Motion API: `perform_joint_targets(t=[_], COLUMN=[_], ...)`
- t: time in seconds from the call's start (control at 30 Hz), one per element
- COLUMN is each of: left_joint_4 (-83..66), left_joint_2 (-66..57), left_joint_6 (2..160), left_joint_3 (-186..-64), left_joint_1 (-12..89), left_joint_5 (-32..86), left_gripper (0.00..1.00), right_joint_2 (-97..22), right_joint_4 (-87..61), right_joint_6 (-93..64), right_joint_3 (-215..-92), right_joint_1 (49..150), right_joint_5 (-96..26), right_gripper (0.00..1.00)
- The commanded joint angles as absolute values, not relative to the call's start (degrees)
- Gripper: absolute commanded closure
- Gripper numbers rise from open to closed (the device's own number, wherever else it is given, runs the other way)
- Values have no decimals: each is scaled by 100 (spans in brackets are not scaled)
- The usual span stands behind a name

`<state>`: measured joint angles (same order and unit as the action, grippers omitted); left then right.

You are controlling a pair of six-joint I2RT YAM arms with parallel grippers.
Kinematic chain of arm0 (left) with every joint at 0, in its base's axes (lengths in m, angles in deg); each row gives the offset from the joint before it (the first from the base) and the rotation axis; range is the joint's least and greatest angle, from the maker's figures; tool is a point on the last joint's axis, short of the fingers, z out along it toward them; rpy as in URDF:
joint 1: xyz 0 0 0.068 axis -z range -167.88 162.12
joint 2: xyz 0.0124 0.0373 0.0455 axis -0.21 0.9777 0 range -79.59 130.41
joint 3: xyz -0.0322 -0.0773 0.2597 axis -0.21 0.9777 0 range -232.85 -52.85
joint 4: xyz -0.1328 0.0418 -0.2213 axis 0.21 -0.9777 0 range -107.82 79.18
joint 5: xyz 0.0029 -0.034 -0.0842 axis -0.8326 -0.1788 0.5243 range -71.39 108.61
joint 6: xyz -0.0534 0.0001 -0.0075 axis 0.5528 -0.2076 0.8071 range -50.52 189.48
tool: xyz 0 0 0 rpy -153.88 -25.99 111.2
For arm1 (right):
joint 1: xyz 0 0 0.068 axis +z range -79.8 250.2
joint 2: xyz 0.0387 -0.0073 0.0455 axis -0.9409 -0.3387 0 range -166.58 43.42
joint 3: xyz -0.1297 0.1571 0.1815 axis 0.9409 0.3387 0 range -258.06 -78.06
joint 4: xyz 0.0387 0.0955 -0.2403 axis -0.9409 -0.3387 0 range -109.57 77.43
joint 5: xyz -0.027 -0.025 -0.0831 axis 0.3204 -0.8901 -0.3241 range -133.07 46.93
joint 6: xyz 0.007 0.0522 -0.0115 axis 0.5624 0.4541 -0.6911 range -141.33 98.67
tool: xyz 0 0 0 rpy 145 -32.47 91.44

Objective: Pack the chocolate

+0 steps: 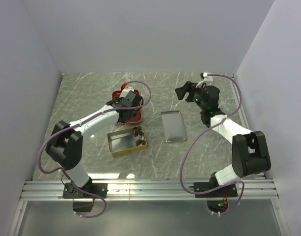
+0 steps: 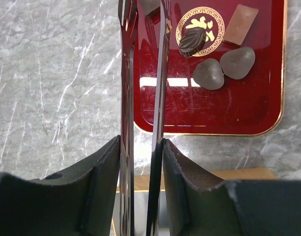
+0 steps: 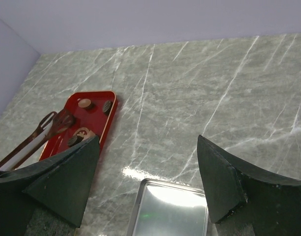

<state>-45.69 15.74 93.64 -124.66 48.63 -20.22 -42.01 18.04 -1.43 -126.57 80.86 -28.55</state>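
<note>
**Tongs Poised Over Tray of Sweets**

The left gripper [image 2: 140,142] clamps a pair of tongs [image 2: 160,73], their blades squeezed narrow. Chocolate [image 2: 192,41] lies loose on the red tray [image 2: 268,98] at 2 o'clock of the blades, apart from them; one piece sits between the tips at 12 o'clock. More rests in the gold tin [image 1: 120,143], at 6 o'clock of the tray. The right gripper [image 3: 148,140] hangs wide, holding nothing

A grey marble-patterned table [image 1: 91,93] bears a gold-rimmed red tray [image 2: 214,110] toward the back. A gold rectangular tin [image 1: 122,143] sits just in front of it, and a silver lid [image 1: 173,126] lies flat to the tin's right, apart from it. Dark metal tongs [image 2: 126,98] reach over one tray edge.
</note>
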Motion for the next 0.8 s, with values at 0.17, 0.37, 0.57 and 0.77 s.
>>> perform_joint_targets(t=[0.17,0.37,0.57,0.77], left_joint_4=[-4457,-4360,-4238,-4158], left_joint_2=[1735,1762,1788,1911], left_joint_6=[9277,9163,9084,9005], left_joint_3=[-12738,-12738,-12721,-12773], left_joint_1=[4754,4684,4552,4491], left_joint_5=[-2068,-2033,-1963,-1875], left_gripper=[56,56,56,56], right_joint_2=[-4271,-4306,-4341,-4376], right_joint_4=[1889,1872,1854,1828], right_joint_6=[-199,-199,-208,-208], right_joint_3=[-12921,-12948,-12974,-13001], right_joint_1=[8049,8049,8049,8049], right_joint_5=[-2822,-2804,-2796,-2795], right_gripper=[13,13,13,13])
